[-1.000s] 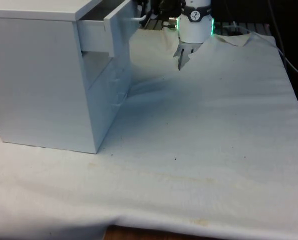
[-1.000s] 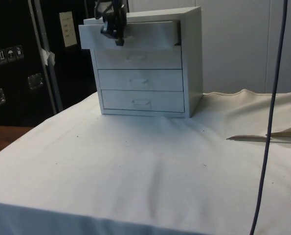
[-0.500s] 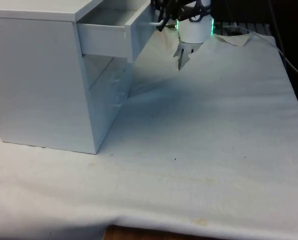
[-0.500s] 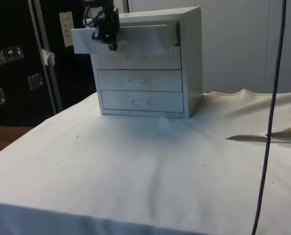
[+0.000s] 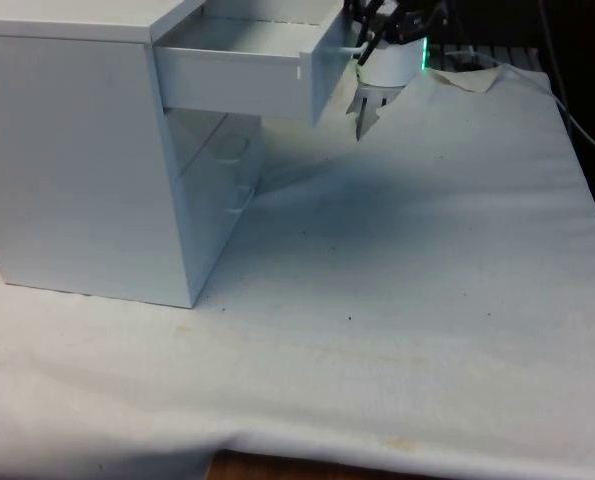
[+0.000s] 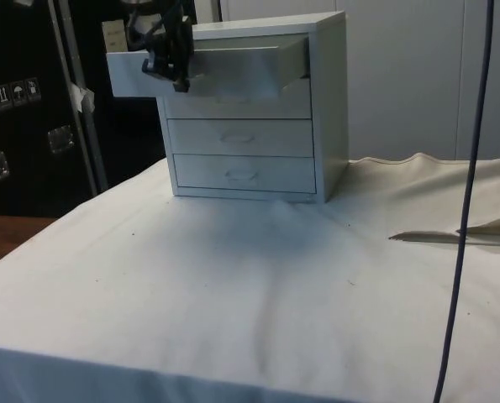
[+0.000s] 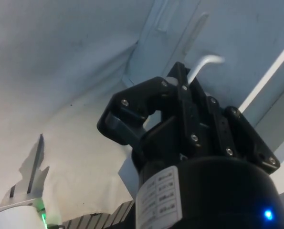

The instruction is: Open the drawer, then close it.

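Chest of drawers (image 5: 77, 150) cut off at front view's left; fingers (image 7: 180, 90) hide drawer handle (image 7: 204, 64).

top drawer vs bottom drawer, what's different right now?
The top drawer is pulled far out of the chest; the bottom drawer sits flush and shut. The pincer is at the top drawer's handle; the bottom drawer's handle is free. The top drawer shows its inside in the front view; the bottom shows only its face. Both are white.

Front camera looked across the table at the chest of drawers (image 5: 87, 150) side-on. Side camera faced its drawer fronts; wrist camera sat close against them.
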